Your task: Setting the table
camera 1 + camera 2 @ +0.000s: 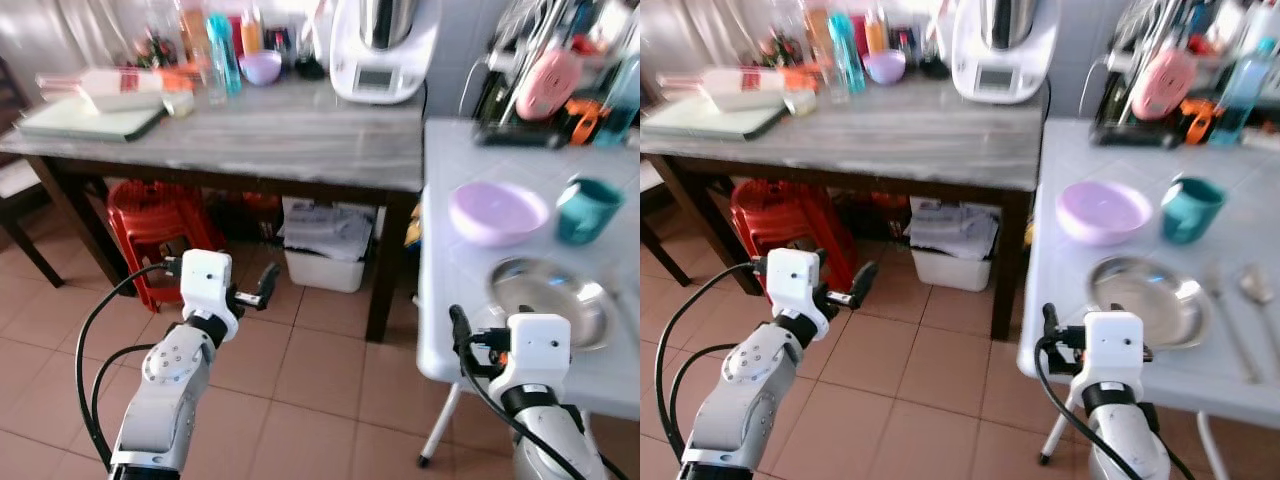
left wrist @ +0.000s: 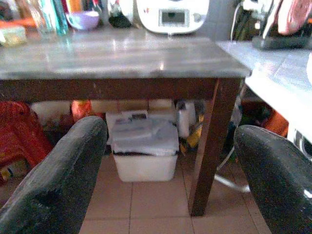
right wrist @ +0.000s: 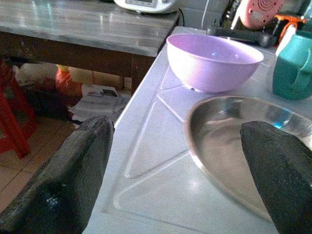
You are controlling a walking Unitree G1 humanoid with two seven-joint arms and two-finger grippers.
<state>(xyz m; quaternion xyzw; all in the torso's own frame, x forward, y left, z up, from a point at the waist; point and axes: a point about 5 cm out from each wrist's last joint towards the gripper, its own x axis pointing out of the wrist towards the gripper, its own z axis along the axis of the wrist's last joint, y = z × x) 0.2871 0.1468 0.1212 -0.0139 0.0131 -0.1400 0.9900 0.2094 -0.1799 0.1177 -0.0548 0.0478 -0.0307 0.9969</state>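
Steel plate [image 3: 253,146] at frame right (light, rigid, slippery) on white desk [image 3: 156,165]: pinch its near rim; right hand [image 3: 175,170] spread, empty.

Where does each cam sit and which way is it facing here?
Left eye: head, looking down-forward at the white table, both arms showing.
Right eye: same scene; purple bowl, steel plate, teal mug.
Left wrist: along the open left gripper, at the wooden table and bin.
Right wrist: along the open right gripper, at bowl and plate.
Shared: bowl, plate, mug.
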